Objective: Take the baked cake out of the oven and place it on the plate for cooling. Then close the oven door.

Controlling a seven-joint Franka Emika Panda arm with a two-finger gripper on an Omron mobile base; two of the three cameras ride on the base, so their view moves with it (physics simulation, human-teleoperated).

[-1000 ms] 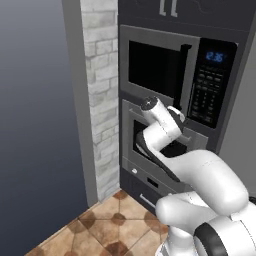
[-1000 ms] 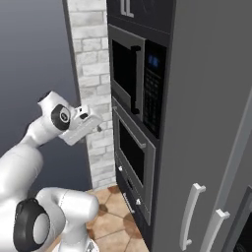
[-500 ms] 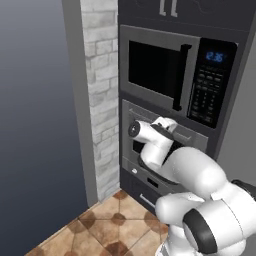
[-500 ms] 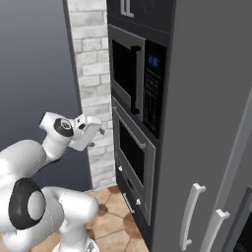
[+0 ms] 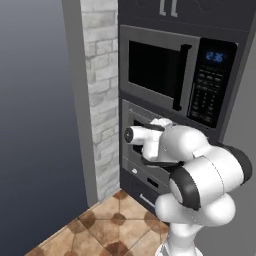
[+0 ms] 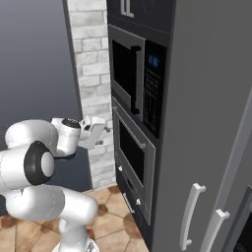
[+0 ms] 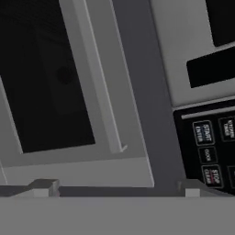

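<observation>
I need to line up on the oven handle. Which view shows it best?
The right base view: the oven handle runs unblocked across the closed door, with the open gripper beside it. The hand view shows it close, cropped. In the left base view the arm covers most of it.

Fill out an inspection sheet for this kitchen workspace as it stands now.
Surface: tiled floor; no counter or plate seen.
Job's things: oven with oven door shut, bar handle above the dark window; cake not seen.
Clutter: nothing seen.
Grippers: tool open, holding nothing, in front of the oven door, short of the handle.
Cables: nothing seen.
Surroundings: microwave above the oven, brick column to its left, tall grey cabinets.
</observation>
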